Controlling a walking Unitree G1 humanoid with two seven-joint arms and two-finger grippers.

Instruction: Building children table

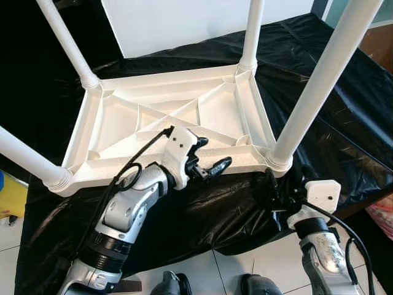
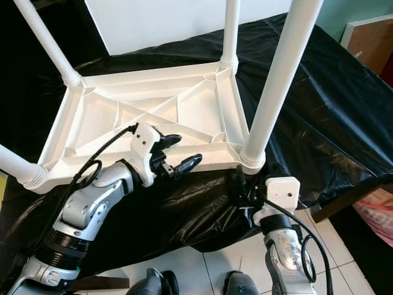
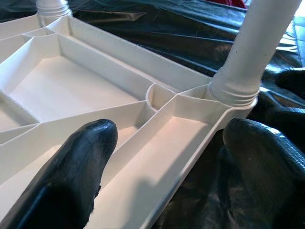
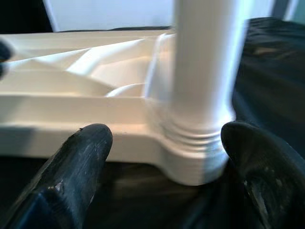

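Note:
A white plastic children's table (image 1: 184,104) lies upside down on a black sheet, its ribbed underside facing up. Its legs stand in the corner sockets; the near-right leg (image 1: 319,80) is the closest. My left gripper (image 1: 210,155) is open at the near rim (image 3: 190,157), one finger (image 3: 71,176) over the inside of the frame and the other outside it. My right gripper (image 4: 162,162) is open just below the near-right corner (image 2: 252,160). The leg's threaded socket (image 4: 195,138) sits between its fingertips, not touched by either.
The black plastic sheet (image 1: 344,117) covers the whole support and hangs over the front edge to the white tiled floor (image 1: 202,270). A wooden edge (image 2: 344,200) shows at the right. A white board (image 1: 178,24) stands behind the table.

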